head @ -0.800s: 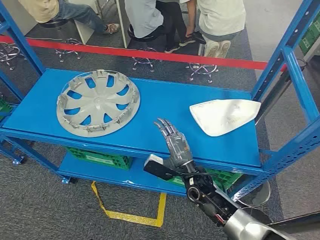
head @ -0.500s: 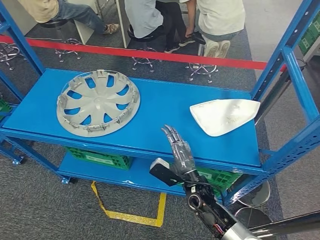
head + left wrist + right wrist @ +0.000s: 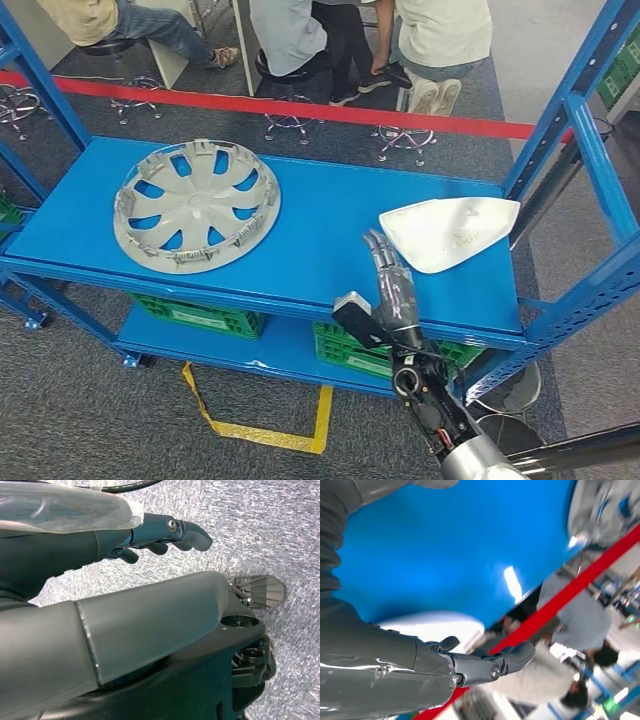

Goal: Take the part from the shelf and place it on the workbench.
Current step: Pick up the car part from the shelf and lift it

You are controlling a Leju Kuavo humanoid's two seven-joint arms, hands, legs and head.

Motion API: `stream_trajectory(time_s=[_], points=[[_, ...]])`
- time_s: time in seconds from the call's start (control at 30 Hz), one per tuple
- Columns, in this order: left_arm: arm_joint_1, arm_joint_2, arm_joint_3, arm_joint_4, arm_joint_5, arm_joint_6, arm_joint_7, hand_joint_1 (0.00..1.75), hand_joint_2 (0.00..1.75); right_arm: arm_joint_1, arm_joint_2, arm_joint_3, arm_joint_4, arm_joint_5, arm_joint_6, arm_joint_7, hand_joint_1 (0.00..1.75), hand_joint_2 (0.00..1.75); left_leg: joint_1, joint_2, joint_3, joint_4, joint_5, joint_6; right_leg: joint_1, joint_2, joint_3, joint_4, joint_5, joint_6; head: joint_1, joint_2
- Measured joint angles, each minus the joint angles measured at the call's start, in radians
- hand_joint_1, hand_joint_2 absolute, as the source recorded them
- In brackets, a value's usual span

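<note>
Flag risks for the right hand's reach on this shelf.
1. The right hand is open beside the white part's wide left end; a side nudge could push the part away instead of gripping it.
2. The part lies near the shelf's right end, by the blue post, so it could slide off or jam.

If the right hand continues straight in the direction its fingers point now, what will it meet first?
Most likely the white part: the right hand points up the blue shelf toward that part's near left corner. Depth is unclear, so it may pass just beside it.
</note>
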Motion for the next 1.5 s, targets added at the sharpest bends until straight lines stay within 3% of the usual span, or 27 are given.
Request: stream_trajectory(time_s=[0.43, 0.8, 1.17, 1.33, 1.5], points=[[-0.002, 0.005, -0.029, 0.0, -0.012, -0.008, 0.003, 0.0, 0.0, -0.056, 0.0, -0.293, 0.039, 0.045, 0.0, -0.03, 0.0, 1.75, 0.0, 0.0, 0.0, 0.0, 0.0, 0.0, 0.0, 0.0, 0.0, 0.0, 0.0, 0.0, 0.0, 0.0], [-0.005, 0.011, -0.044, 0.0, -0.018, -0.01, 0.0, 0.0, 0.0, -0.074, 0.011, -0.374, 0.068, 0.063, 0.0, -0.036, 0.0, 1.75, 0.0, 0.0, 0.0, 0.0, 0.0, 0.0, 0.0, 0.001, 0.0, 0.0, 0.0, 0.0, 0.0, 0.0], [-0.023, 0.013, -0.07, 0.0, -0.01, -0.021, 0.017, 0.0, 0.0, -0.154, 0.025, -0.355, 0.179, 0.02, 0.001, 0.043, 0.0, 1.75, 0.0, 0.0, 0.0, 0.0, 0.0, 0.0, 0.0, 0.0, 0.001, 0.0, 0.0, 0.0, 0.0, 0.0], [-0.03, 0.016, -0.09, 0.0, 0.008, -0.029, 0.019, 0.0, 0.0, -0.24, 0.023, -0.249, 0.267, -0.12, 0.003, 0.166, 0.0, 1.75, 0.0, 0.0, 0.0, 0.0, 0.001, -0.001, 0.001, 0.001, 0.001, 0.0, 0.001, 0.0, 0.0, 0.0], [-0.034, 0.017, -0.1, 0.0, 0.007, -0.031, 0.022, 0.0, 0.0, -0.337, 0.013, -0.119, 0.341, -0.152, 0.003, 0.232, 0.0, 1.75, 0.0, 0.0, 0.0, 0.0, 0.002, -0.002, 0.001, 0.0, 0.0, 0.0, 0.001, -0.001, 0.0, 0.0]])
